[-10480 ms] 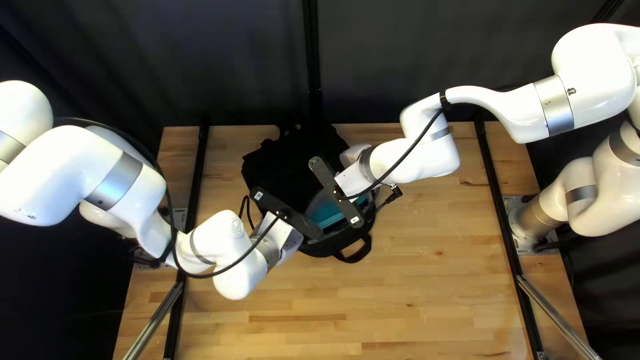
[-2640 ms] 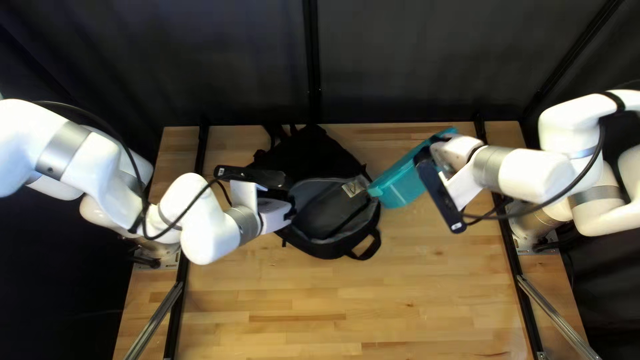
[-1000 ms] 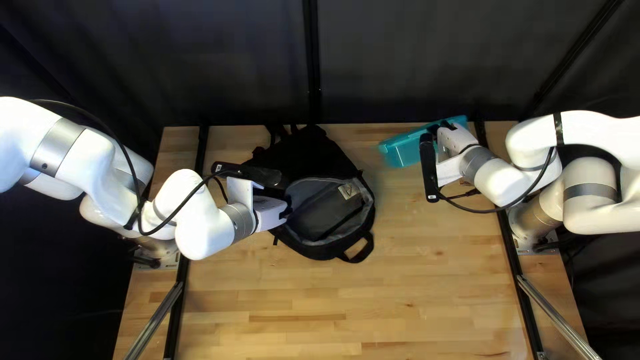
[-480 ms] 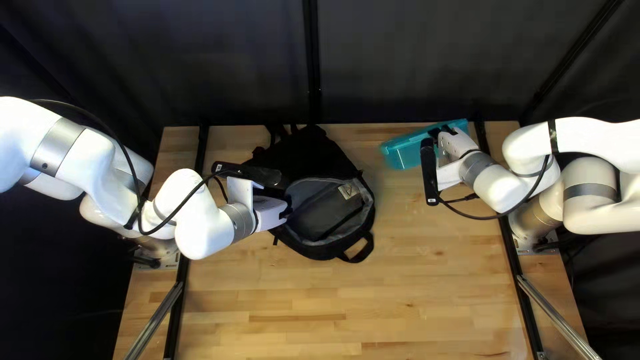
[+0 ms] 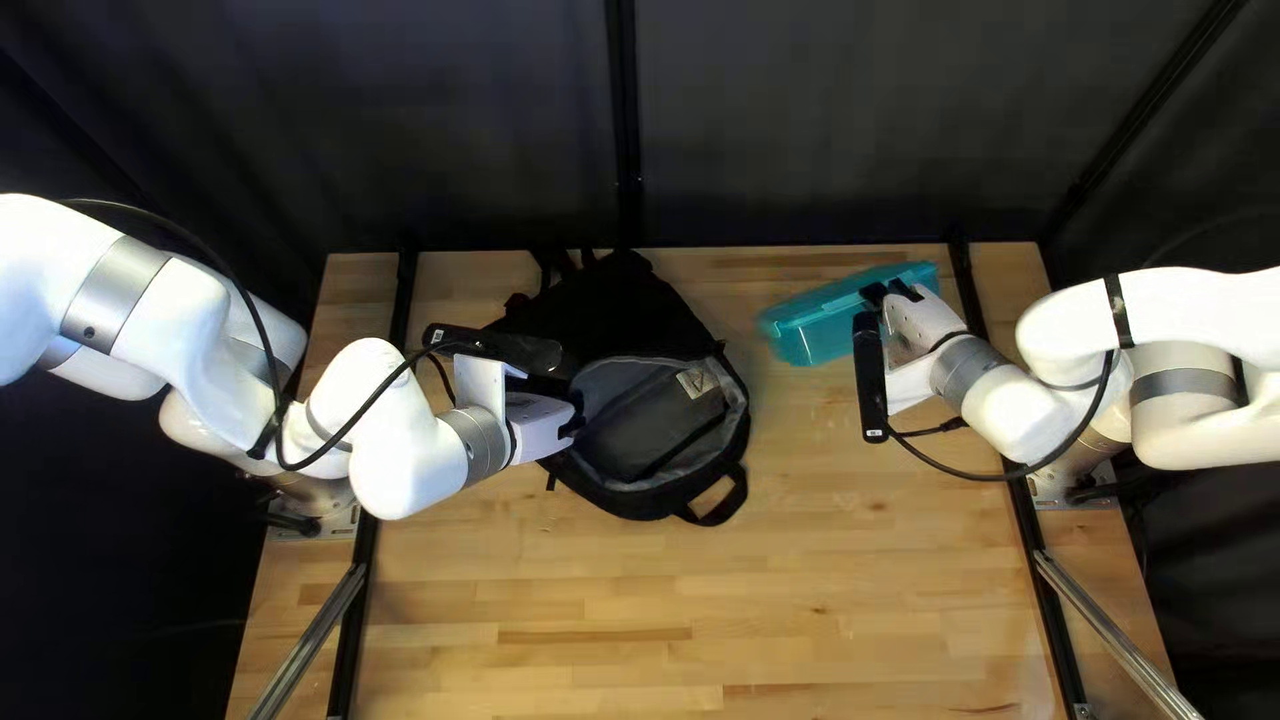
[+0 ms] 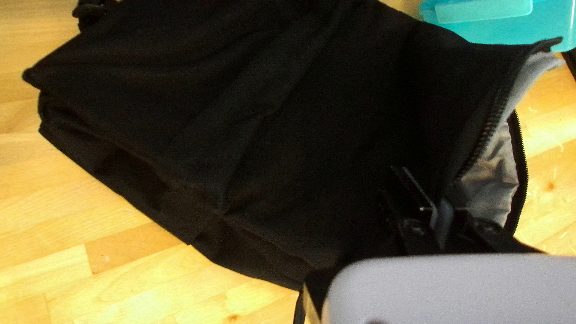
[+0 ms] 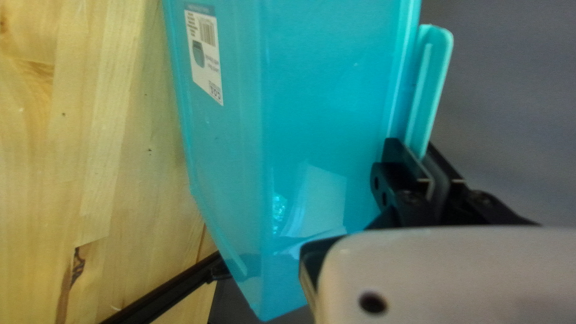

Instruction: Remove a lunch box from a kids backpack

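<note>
Backpack (image 5: pixel 620 320): black, lying on the counter (image 5: pixel 667 600), main compartment unzipped, its mouth toward the near edge. Grey lining (image 5: pixel 727 434) and a pale label (image 5: pixel 696 383) show inside the opening; the carry loop (image 5: pixel 722 500) extends from the near end.

Lunch box (image 5: pixel 820 320): teal, located outside the backpack, at the far right part of the counter and close to the bag. It is tilted; contact between its lower edge and the counter cannot be determined.

Right claw (image 5: pixel 880 291): narrow, holding the lunch box by the long side clasp (image 7: pixel 433 72). In the right wrist view, the fingers (image 7: pixel 401 165) close on the clasp from both sides (the box wall directly beside them is plain; the next one bears a printed sticker (image 7: pixel 205 57)). A black rail (image 7: pixel 171 291) passes beyond the box.

Left claw (image 5: pixel 574 411): narrow, holding the backpack at the zippered edge of its opening. In the left wrist view, one finger (image 6: pixel 411 192) lies against the outer black cloth, the other on the lining side.
</note>
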